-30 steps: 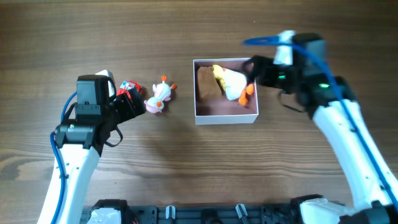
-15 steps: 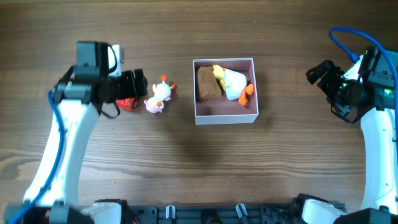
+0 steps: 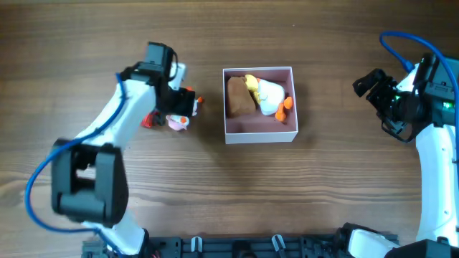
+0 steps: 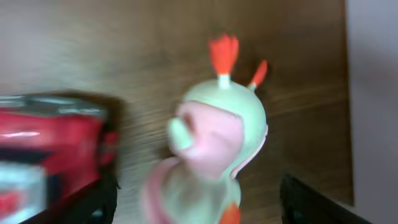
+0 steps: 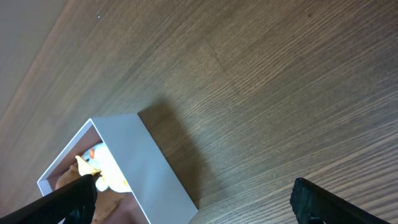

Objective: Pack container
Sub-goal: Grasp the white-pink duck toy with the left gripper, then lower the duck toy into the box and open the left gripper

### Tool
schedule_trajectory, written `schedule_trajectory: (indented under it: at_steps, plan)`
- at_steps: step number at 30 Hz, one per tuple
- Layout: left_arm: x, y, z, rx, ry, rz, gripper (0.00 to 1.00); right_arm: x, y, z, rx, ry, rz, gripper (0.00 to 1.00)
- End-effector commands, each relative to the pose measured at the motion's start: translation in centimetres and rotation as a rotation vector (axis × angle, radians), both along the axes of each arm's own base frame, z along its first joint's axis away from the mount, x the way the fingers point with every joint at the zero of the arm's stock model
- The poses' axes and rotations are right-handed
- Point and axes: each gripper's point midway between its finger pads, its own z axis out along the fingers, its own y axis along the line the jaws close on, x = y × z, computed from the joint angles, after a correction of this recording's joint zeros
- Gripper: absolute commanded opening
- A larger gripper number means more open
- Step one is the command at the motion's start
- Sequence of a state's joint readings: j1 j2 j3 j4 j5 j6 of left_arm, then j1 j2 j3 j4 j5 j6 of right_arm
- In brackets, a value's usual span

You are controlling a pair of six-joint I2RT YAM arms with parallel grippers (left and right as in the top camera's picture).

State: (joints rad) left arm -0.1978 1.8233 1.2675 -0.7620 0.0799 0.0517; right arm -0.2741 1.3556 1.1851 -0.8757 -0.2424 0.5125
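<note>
Left claw shifted over pink toy, spread around it, right claw apart, far from container

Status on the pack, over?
Left gripper open, straddling pink-white toy, outside container. Right gripper open, empty, off to the side. Red toy close beside target.

Square white container, pink inside, upright at table centre, lidless.
</note>
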Motion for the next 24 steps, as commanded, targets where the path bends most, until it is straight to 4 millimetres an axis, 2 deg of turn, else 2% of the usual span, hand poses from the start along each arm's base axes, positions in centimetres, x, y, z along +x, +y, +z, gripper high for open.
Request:
schedule_trajectory:
  at_steps: [1,2,4,6,8,9,11,13,16,17,18,19,20,21,22,24]
  plan:
    - [-0.8,-1.3,-3.8,0.021,0.095,-0.059,0.75,-0.1,-0.2,0.3,-0.011,-0.007,-0.017,0.99]
    - [-1.1,-1.3,-4.8,0.025,0.121,-0.056,0.70,-0.1,-0.2,0.3,-0.011,-0.007,-0.017,1.00]
    - [-1.3,-1.2,-5.2,0.028,0.138,-0.055,0.57,-0.1,-0.2,0.3,-0.010,-0.006,-0.017,1.00]
    - [-1.4,-1.2,-5.1,0.028,0.139,-0.052,0.38,-0.1,-0.2,0.3,-0.011,-0.007,-0.017,1.00]
    - [-1.6,-1.1,-4.1,0.022,0.141,-0.020,0.24,-0.1,-0.2,0.3,-0.011,-0.007,-0.017,1.00]
    - [-1.5,-1.2,-3.1,0.018,0.131,-0.006,0.20,-0.1,-0.2,0.3,-0.011,-0.007,-0.017,1.00]
    - [-0.6,-1.4,0.7,-0.004,0.076,0.021,0.14,-0.1,-0.2,0.3,-0.011,-0.007,-0.017,0.99]
    - [-0.1,-2.6,6.1,-0.033,-0.017,-0.008,0.12,-0.1,-0.2,0.3,-0.011,-0.007,-0.017,1.00]
    - [-0.7,-6.8,13.2,-0.086,-0.181,-0.114,0.10,-0.1,-0.2,0.3,-0.011,-0.007,-0.017,1.00]
    - [-1.1,-8.3,14.6,-0.102,-0.221,-0.156,0.09,-0.1,-0.2,0.3,-0.011,-0.007,-0.017,1.00]
    - [-1.9,-11.1,16.5,-0.123,-0.296,-0.259,0.06,-0.1,-0.2,0.3,-0.011,-0.007,-0.017,0.99]
    - [-2.6,-13.3,17.4,-0.129,-0.344,-0.360,0.06,-0.1,-0.2,0.3,-0.011,-0.007,-0.017,1.00]
    - [-3.3,-15.1,17.8,-0.127,-0.377,-0.446,0.05,-0.1,-0.2,0.3,-0.011,-0.007,-0.017,1.00]
    - [-4.0,-17.8,17.7,-0.112,-0.422,-0.575,0.04,-0.1,-0.2,0.3,-0.011,-0.007,-0.017,0.99]
    - [-4.4,-19.9,16.9,-0.099,-0.441,-0.667,0.04,-0.1,-0.2,0.3,-0.011,-0.007,-0.017,1.00]
    - [-4.1,-22.7,13.8,-0.068,-0.429,-0.783,0.04,-0.1,-0.2,0.3,-0.011,-0.007,-0.017,0.99]
